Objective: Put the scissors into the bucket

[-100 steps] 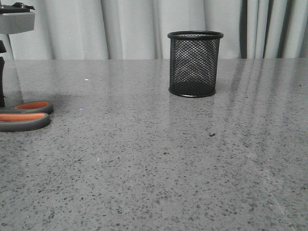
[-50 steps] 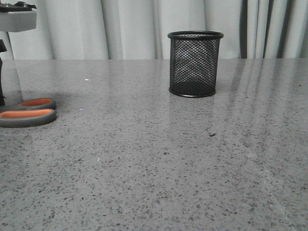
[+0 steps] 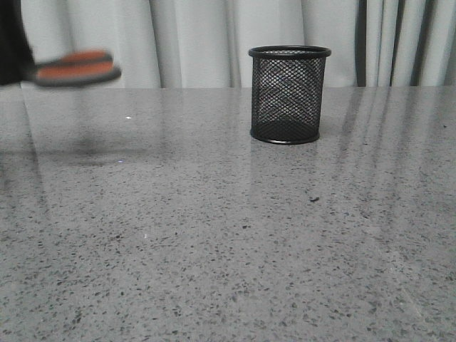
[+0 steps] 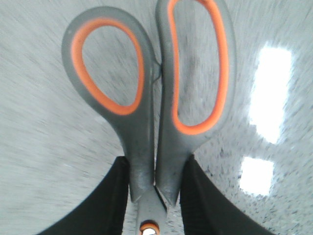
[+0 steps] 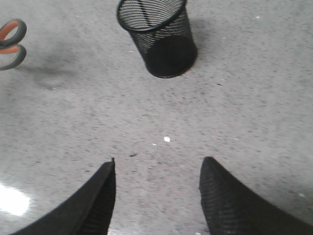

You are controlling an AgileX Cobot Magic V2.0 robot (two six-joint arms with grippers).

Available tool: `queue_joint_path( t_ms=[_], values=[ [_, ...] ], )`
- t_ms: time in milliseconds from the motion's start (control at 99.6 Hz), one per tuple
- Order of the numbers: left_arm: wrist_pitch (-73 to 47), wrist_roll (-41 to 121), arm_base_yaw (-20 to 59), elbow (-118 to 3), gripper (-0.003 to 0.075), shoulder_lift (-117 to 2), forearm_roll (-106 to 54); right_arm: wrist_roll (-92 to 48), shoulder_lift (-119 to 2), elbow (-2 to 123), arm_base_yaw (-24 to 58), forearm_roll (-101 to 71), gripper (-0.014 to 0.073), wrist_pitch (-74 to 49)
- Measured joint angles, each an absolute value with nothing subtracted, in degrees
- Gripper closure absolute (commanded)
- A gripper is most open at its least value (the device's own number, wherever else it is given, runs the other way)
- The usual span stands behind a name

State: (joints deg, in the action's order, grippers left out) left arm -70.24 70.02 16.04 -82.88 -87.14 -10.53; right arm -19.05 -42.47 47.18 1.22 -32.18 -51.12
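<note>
Up close, left gripper jaws clamp the scissors handles; front view blurs them; right gripper gapes empty.

the right gripper hung with its fingers spread wide over the speckled desk. the bucket stood upright ahead, the scissors well apart from it.
</note>
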Motion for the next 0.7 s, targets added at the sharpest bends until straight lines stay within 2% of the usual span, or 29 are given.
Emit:
queue_joint_path(
  t_ms=[341, 542, 702],
  values=[
    [-72.1, 57.3, 31.6, -89.9, 0.0741, -76.7, -6.8, -30.8, -46.5, 47.3, 1.2, -56.2, 0.0246, -50.7],
    [-72.5, 50.2, 41.4, -92.6, 0.0741, -75.8, -3.0, -41.7, -51.2, 48.7, 1.2, -73.5, 0.0246, -53.5],
    [-72.5, 45.3, 47.3, -92.6, 0.0741, -75.8, 1.3, -44.4, -55.3, 51.5, 1.2, -78.3, 0.0246, -57.2]
  ],
)
